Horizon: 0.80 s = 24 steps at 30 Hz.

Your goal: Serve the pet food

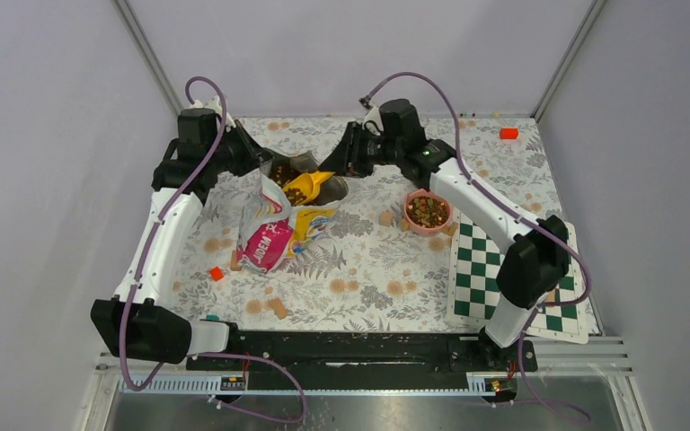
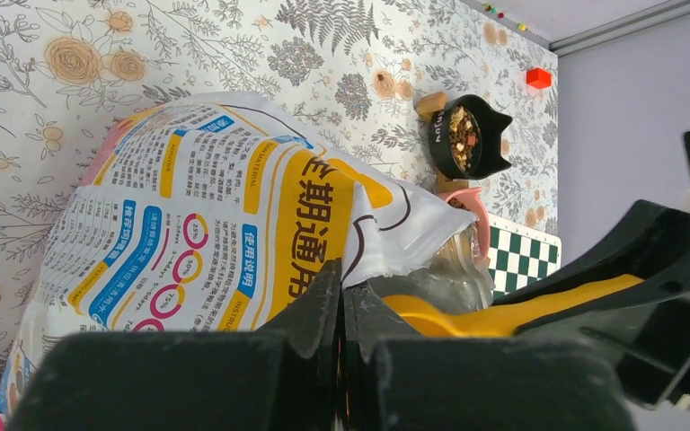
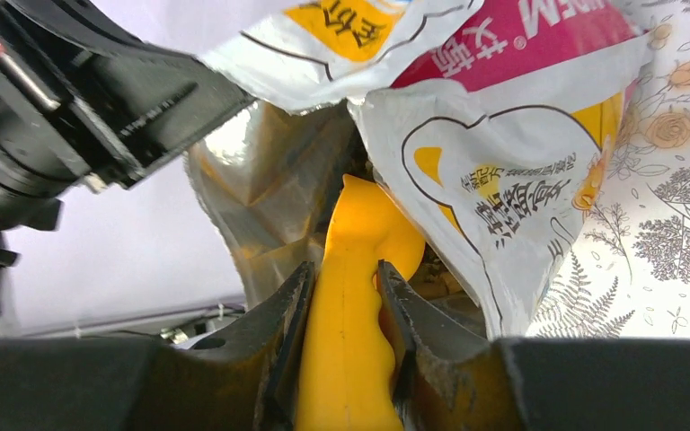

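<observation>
Bag [image 1: 268, 235] lies left of centre, its rim pinched in the fully closed left pincer [image 2: 341, 285]. Right pincer [image 3: 346, 274], partly open, grips the yellow scoop [image 1: 310, 186] at the bag's mouth. Pet food [image 1: 428, 211] fills the pink bowl [image 1: 428, 231] right of centre.

— Left side first?
— Stretches the white-and-black left arm [image 1: 166, 242] from the near left base toward the far side, elbow bent, wrist turned right. Pinches the black left gripper [image 2: 341, 285] fully together on the rim of the glossy yellow, white and pink bag [image 2: 216, 206].
— And opposite?
— Runs the white-and-black right arm [image 1: 472, 193] from the near right base far and leftward. Clamps the black right gripper [image 3: 346, 274] partway closed around the yellow plastic scoop [image 3: 346, 359], one finger [image 3: 283, 305] on each side of its handle.
— Tips close?
— Near each other at far centre, apart.
</observation>
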Motion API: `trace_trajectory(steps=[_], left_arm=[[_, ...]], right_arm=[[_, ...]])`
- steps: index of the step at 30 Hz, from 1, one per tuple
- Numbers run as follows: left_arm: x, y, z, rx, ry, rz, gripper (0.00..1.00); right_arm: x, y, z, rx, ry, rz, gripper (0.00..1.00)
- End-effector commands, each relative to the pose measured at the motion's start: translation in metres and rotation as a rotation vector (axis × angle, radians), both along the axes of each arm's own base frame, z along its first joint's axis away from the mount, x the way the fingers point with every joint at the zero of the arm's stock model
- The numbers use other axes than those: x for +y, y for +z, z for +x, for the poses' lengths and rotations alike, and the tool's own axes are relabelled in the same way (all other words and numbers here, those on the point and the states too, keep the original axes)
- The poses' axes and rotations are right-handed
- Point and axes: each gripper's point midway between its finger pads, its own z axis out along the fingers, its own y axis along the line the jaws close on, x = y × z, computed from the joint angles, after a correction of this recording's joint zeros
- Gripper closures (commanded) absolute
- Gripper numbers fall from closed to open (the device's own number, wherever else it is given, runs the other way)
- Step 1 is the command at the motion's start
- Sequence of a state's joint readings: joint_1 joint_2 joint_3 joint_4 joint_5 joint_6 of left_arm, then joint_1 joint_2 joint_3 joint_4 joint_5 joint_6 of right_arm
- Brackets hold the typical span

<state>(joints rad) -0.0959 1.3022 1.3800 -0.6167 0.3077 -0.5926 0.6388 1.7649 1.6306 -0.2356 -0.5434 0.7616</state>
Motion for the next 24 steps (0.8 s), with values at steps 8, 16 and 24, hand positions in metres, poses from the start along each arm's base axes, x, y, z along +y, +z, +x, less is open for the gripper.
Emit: trace_trajectory(steps=[8,16,24], left_arm=[[0.006,0.059,0.013,-0.167,0.021,-0.005,1.00],[0.009,0.063,0.013,-0.175,0.022,-0.001,1.00],[0.011,0.067,0.009,-0.183,0.024,0.001,1.00]], right_arm=[[-0.050,0.060,0.017,-0.061,-0.138,0.164,1.00],[-0.057,0.080,0.015,-0.136,-0.132,0.219,1.00],[-0.065,0.095,0.022,-0.097,-0.169,0.359,1.00]])
